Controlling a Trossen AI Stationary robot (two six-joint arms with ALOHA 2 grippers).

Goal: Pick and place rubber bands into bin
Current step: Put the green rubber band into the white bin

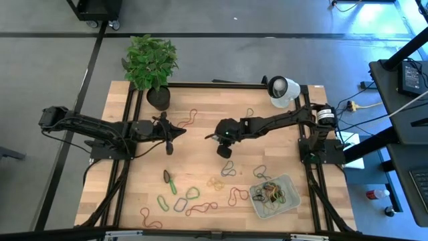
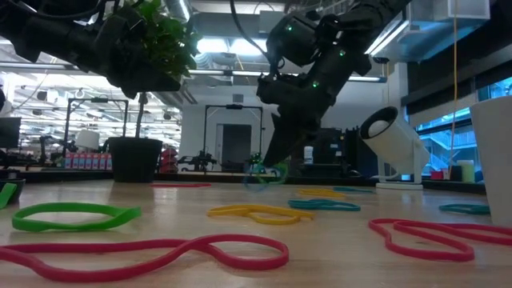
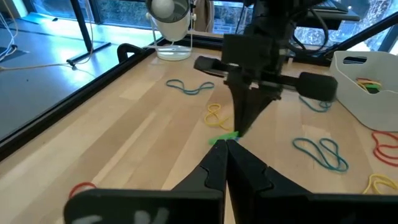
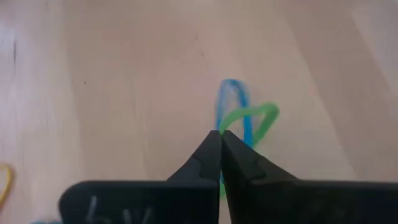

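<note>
A wooden table (image 1: 200, 144) seen from above. At nine o'clock the left gripper (image 1: 169, 146) waits, fingers pressed together on nothing. Near centre the right gripper (image 4: 221, 163) is pinched shut on thin floppy green and blue rubber bands (image 4: 245, 118), which loop out just beyond its fingertips, lifted off the wood. At five o'clock sits the shallow translucent grey plastic bin (image 1: 291, 201). Carrying well likely means staying clamped until above it.
</note>
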